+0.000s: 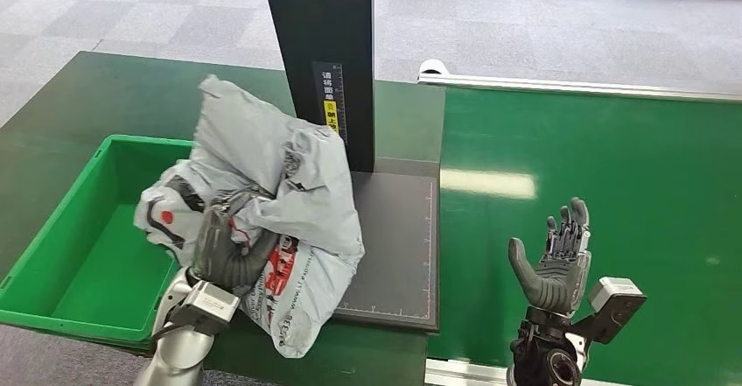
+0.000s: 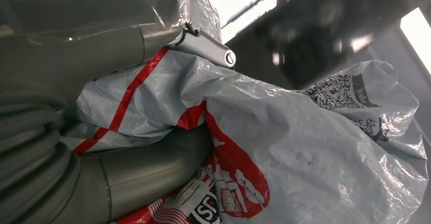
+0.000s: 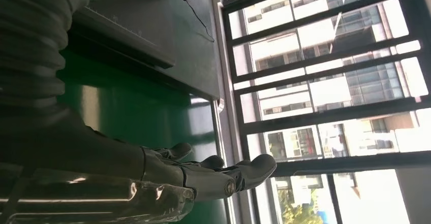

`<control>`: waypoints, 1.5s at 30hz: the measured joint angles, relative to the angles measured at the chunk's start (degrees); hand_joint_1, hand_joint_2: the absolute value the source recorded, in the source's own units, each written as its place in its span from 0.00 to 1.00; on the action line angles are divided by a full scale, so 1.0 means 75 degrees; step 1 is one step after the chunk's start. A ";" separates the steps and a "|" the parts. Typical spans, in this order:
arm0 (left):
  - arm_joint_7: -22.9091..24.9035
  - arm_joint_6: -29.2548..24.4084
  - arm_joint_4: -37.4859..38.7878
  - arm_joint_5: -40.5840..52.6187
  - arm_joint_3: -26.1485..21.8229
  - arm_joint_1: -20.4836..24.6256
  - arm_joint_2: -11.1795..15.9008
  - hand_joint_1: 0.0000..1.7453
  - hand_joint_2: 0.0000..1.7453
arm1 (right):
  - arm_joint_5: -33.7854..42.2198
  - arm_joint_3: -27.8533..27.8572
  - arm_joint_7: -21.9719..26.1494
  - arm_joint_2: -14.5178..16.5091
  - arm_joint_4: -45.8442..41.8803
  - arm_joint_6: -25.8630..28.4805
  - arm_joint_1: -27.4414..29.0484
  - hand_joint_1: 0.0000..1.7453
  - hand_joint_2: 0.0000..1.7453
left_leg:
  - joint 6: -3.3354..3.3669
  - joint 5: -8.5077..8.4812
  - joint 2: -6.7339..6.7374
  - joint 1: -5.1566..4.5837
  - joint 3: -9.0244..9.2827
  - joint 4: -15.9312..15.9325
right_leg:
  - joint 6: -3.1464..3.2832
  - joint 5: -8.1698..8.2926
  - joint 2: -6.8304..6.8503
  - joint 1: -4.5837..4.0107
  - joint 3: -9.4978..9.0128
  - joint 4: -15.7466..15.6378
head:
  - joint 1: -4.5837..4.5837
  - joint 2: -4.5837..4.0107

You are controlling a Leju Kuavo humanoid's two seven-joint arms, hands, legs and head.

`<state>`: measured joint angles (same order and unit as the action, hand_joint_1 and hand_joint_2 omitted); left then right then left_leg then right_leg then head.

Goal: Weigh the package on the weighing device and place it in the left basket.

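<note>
A crumpled grey plastic package [image 1: 280, 202] with red and black print hangs over the left edge of the dark weighing platform [image 1: 398, 246] and the right rim of the green basket [image 1: 61, 228]. My left hand [image 1: 226, 250] grips it from below; up close the thumb and fingers [image 2: 152, 168] dig into the bag [image 2: 305, 148]. My right hand [image 1: 556, 263] is raised over the green belt, palm up, fingers apart and holding nothing; its fingers [image 3: 223, 176] are stretched out.
The scale's black upright column [image 1: 324, 53] rises behind the package. A green conveyor surface [image 1: 612, 185] lies to the right, with a white rail [image 1: 569, 84] at its far edge. Grey carpet floor lies beyond the table.
</note>
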<state>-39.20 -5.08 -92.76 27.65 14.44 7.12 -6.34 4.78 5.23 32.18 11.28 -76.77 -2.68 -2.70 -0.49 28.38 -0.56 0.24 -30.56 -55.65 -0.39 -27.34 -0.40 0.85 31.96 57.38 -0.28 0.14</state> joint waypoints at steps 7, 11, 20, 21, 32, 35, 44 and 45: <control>-0.0001 -0.0439 -0.0698 0.0210 -0.0288 -0.0209 0.0286 1.00 1.00 | -0.0300 -0.0248 -0.0017 -0.0007 -0.0462 -0.0091 0.0149 0.00 1.00 | 0.0000 -0.0001 -0.0002 -0.0002 0.0001 -0.0002 | 0.0000 0.0001 0.0003 0.0003 -0.0004 0.0000 | 0.0002 -0.0001; -0.0030 -0.1546 -0.0854 0.0523 -0.0434 -0.0290 0.0414 1.00 1.00 | -0.1019 -0.0479 -0.0293 -0.0047 -0.0527 -0.0300 0.0191 0.00 1.00 | -0.0001 -0.0001 0.0002 -0.0001 0.0001 -0.0002 | 0.0000 0.0002 0.0000 0.0002 -0.0001 0.0000 | 0.0001 0.0001; 0.2006 -0.4549 -0.0662 0.5612 -0.1209 0.0054 0.1083 1.00 1.00 | -0.1499 -0.0732 -0.0554 -0.0070 -0.0578 -0.0385 0.0346 0.00 1.00 | -0.0004 -0.0004 0.0004 0.0010 0.0001 -0.0001 | 0.0003 0.0001 0.0001 -0.0010 0.0000 0.0000 | 0.0001 -0.0001; 0.2119 -0.4563 -0.0590 0.5782 -0.1260 0.0105 0.1141 1.00 1.00 | -0.1503 -0.0732 -0.0551 -0.0070 -0.0594 -0.0384 0.0377 0.00 1.00 | -0.0005 -0.0004 0.0007 0.0010 0.0002 -0.0001 | 0.0004 0.0002 -0.0001 -0.0010 0.0000 0.0000 | 0.0001 -0.0001; 0.5198 -0.1560 0.1536 0.7970 -0.2049 0.0854 0.1875 1.00 1.00 | -0.1571 -0.0685 -0.0423 -0.0056 -0.1027 -0.0742 0.0741 0.00 1.00 | -0.0007 -0.0004 0.0039 0.0024 0.0004 0.0000 | 0.0016 0.0010 -0.0033 -0.0024 0.0010 0.0002 | 0.0001 0.0000; 0.5856 -0.1093 0.2180 0.8006 -0.2336 0.0997 0.2309 1.00 1.00 | -0.1560 -0.0678 -0.0415 -0.0033 -0.1101 -0.0814 0.0782 0.00 1.00 | -0.0015 0.0000 0.0054 0.0036 0.0002 0.0002 | 0.0017 0.0010 -0.0045 -0.0037 0.0012 0.0005 | 0.0004 0.0001; 0.6570 0.0171 0.3133 0.8013 -0.3821 0.0946 0.3168 1.00 1.00 | -0.1611 -0.0656 -0.0417 0.0051 -0.1117 -0.1006 0.0809 0.00 1.00 | -0.0026 0.0007 0.0072 0.0043 -0.0005 0.0002 | 0.0024 0.0004 -0.0057 -0.0044 0.0021 0.0005 | 0.0004 0.0001; 0.6576 0.0171 0.3247 0.8010 -0.3936 0.0976 0.3203 1.00 1.00 | -0.1617 -0.0656 -0.0418 0.0052 -0.1110 -0.1007 0.0790 0.00 1.00 | -0.0026 0.0007 0.0071 0.0043 -0.0005 0.0002 | 0.0024 0.0004 -0.0057 -0.0044 0.0021 0.0005 | 0.0005 0.0001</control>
<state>10.12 -3.80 -68.41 87.72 -15.08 14.44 17.69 -7.35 0.31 29.05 11.67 -85.10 -10.23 3.22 -0.68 28.43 -0.02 0.56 -30.60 -55.64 -0.21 -27.31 -0.83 0.52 32.12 57.41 -0.24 0.15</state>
